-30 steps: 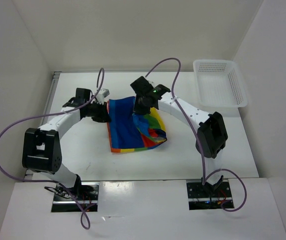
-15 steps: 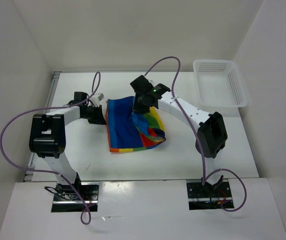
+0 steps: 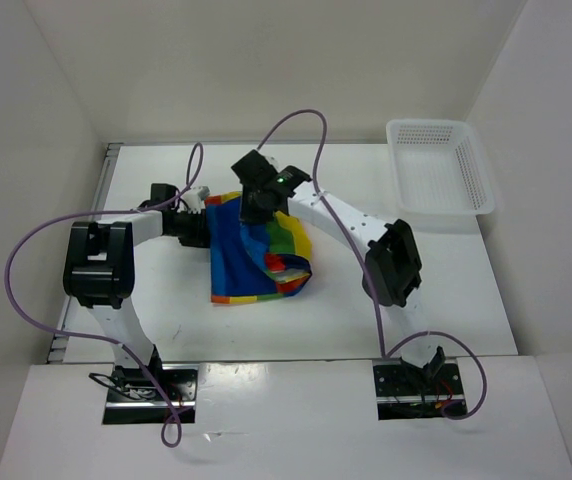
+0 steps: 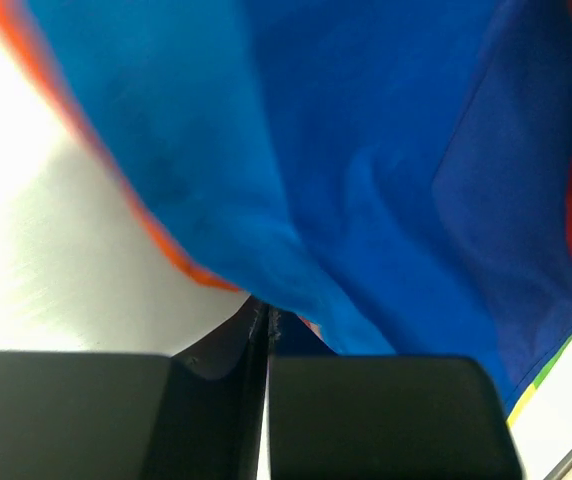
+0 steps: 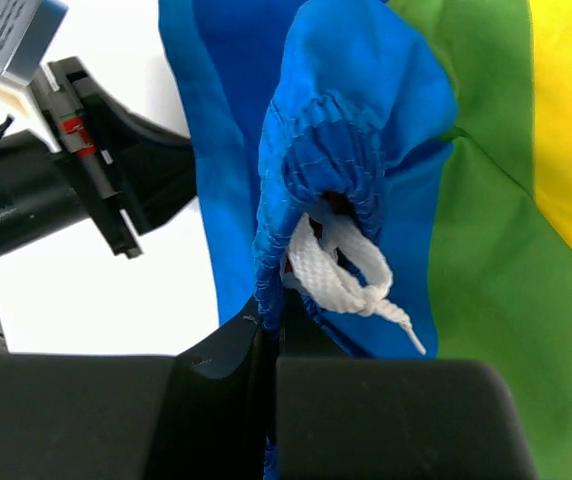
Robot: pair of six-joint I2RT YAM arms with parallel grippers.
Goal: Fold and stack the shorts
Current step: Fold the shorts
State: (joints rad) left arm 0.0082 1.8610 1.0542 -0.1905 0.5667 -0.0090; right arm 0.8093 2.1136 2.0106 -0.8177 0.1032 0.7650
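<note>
The rainbow-striped shorts (image 3: 248,265) lie bunched at the table's middle, with the blue part on the left. My right gripper (image 3: 257,207) is shut on the blue waistband (image 5: 311,150) and holds it raised, and the white drawstring (image 5: 341,270) hangs just beyond its tips (image 5: 271,322). My left gripper (image 3: 204,231) is at the shorts' left edge. Its jaws are closed, and blue fabric (image 4: 366,150) with an orange hem meets their tip (image 4: 266,318). The left gripper also shows in the right wrist view (image 5: 116,190), close beside the waistband.
A white mesh basket (image 3: 436,180) stands at the back right of the table. White walls enclose the table on the left, back and right. Purple cables loop above both arms.
My right gripper has moved left with the waistband, drawing the shorts over toward the left gripper. The left arm came down while its gripper stayed at the left edge.
</note>
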